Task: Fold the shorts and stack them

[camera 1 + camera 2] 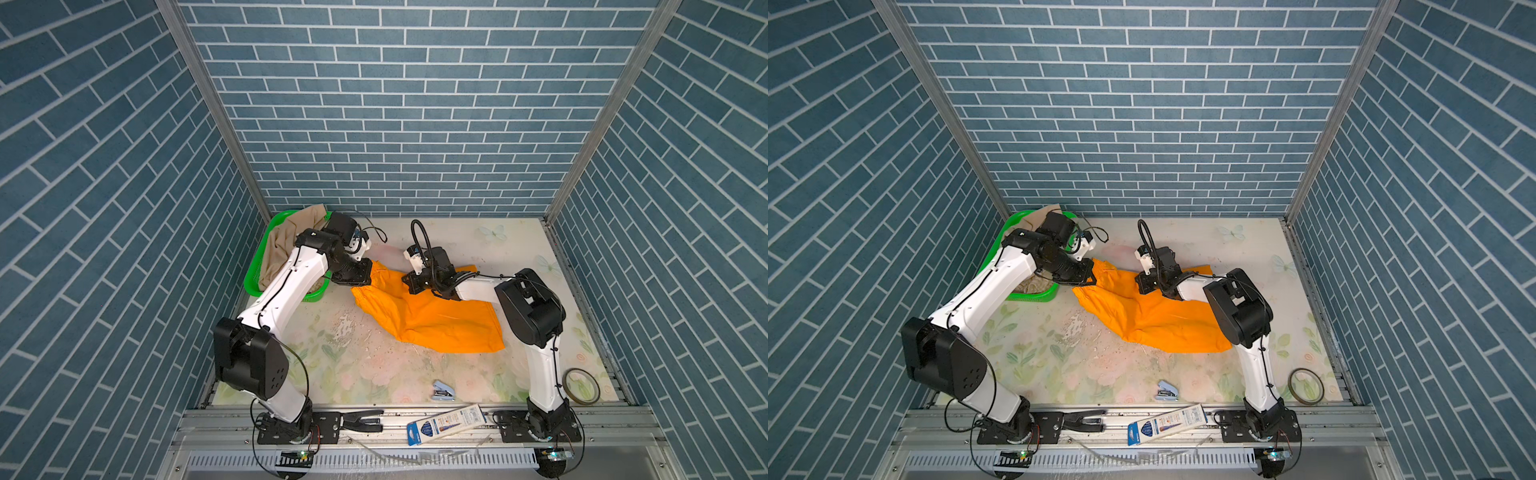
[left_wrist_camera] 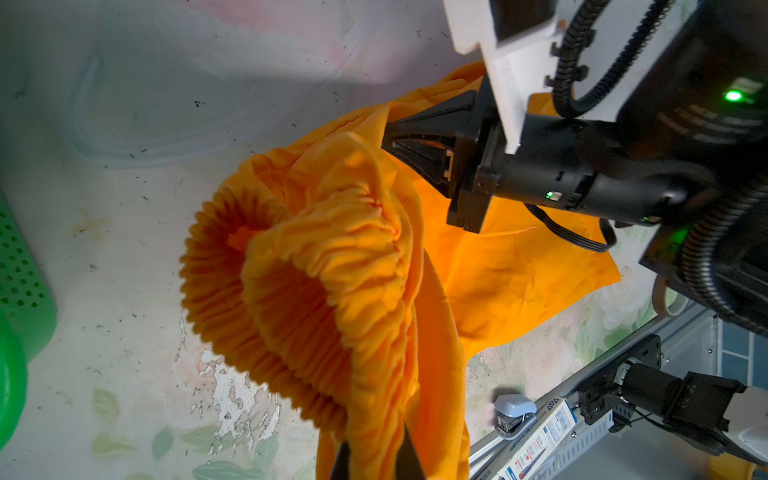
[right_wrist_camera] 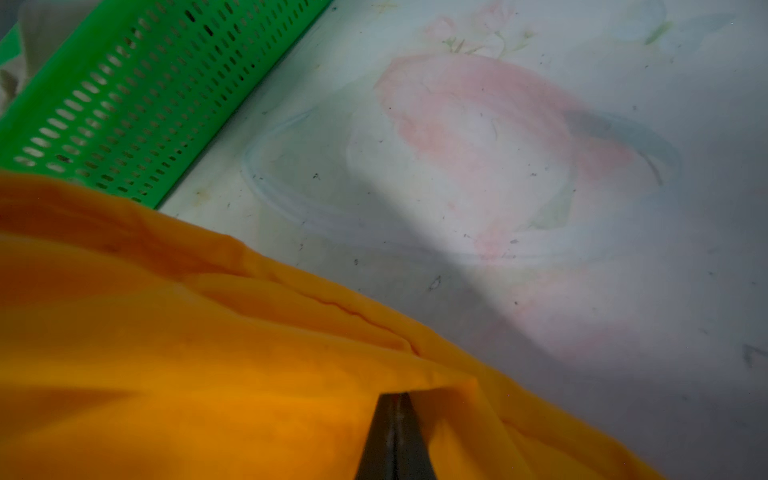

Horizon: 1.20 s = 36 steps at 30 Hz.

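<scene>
The floral tabletop (image 1: pixel 374 365) carries everything, and the green basket (image 1: pixel 257 270) in its far left corner serves as the marker for the rest.

The orange shorts (image 1: pixel 436 320) are the biggest loose thing. They begin just beside the basket's right wall and spread away from it across the middle of the tabletop. The end nearest the basket is raised, while the far end lies flat. In the left wrist view the gathered waistband (image 2: pixel 299 291) hangs open like a ruffled mouth (no drawstring shows from here).

The beige shorts (image 1: pixel 286 241) sit inside the basket, draped over its far rim.

The left claw (image 1: pixel 368 268) hovers at the basket's right front corner. Its fingers (image 2: pixel 407 457) are nearly together with orange cloth pinched between them. The right claw (image 1: pixel 405 279) is farther from the basket, over the shorts' far edge. Its fingers (image 3: pixel 409 436) are fully closed, with a fold of the orange shorts bunched at their tips.

Well apart from the basket, toward the near right, lie a pen box (image 1: pixel 446 419) on the metal rail, a tape roll (image 1: pixel 590 401) and a small blue stapler (image 1: pixel 444 390).
</scene>
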Tool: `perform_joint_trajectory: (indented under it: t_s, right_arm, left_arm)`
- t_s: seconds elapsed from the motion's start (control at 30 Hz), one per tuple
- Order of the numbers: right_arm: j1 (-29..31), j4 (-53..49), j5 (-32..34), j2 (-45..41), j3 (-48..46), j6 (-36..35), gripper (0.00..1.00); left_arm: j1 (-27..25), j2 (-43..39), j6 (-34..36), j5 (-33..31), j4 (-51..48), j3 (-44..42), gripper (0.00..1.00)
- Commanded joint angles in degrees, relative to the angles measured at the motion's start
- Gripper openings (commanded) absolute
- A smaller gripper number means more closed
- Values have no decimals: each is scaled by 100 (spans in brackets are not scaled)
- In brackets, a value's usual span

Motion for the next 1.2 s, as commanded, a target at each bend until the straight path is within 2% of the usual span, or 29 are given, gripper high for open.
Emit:
perform_joint_trajectory:
  t_s: [0.0,0.17,0.33,0.4,0.47,0.67,0.9,1.17]
  right_arm:
    - [-19,158,-319,292,346,331,0]
    - [-23,-88,-428,364,449,265,0]
    - [-43,-628,-287,-1011,-263,-236,0]
    - [-35,-1103,-386,-1518,-492,-461,3]
    - [-6,-1408,-543,-1980,-848,-559,3]
    - [384,-2481,-592,-2712,-1504,-924,0]
    - [1010,-2248,-606,-2490,-1851,-660,0]
    - [1468,-1726,-1089,-1497,-1594,-404,0]
  left_arm:
    - [-40,142,168,7,-220,197,0]
    - [-66,252,249,-330,-461,432,0]
    - [-62,455,352,-616,-697,822,0]
    - [-59,525,388,-642,-738,937,0]
    - [-57,599,407,-651,-763,1039,0]
    - [-48,757,477,-577,-865,1269,0]
    - [-22,898,556,-554,-996,1525,0]
    - [58,1000,651,-766,-1215,1770,0]
